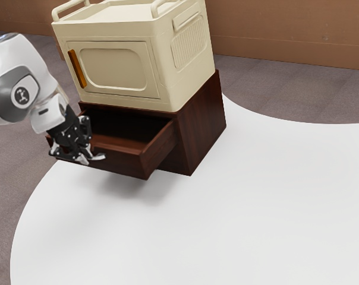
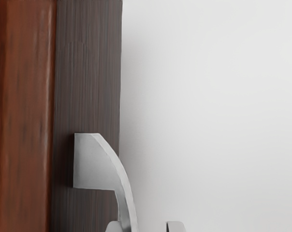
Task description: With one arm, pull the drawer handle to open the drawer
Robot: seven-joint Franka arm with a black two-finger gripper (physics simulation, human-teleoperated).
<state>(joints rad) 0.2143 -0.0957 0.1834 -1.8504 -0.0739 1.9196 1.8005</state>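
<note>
The dark wooden drawer (image 1: 131, 165) stands well out of its cabinet, its inside visible from above. My gripper (image 1: 72, 155) is at the drawer's front, covering much of the silver handle (image 1: 98, 157). From the hand, the curved handle (image 2: 90, 162) projects from the drawer front (image 2: 88, 72). The tips of my gripper (image 2: 145, 226) stand apart with the handle's bar between them; the bar lies against or close to one tip, and a gap separates it from the other.
On the cabinet (image 1: 206, 127) rests a cream box-shaped appliance (image 1: 116, 68) with an amber handle and top rails. The round white table (image 1: 227, 219) extends below the drawer and toward the exterior view's right. A brown wall (image 1: 292, 35) stands behind.
</note>
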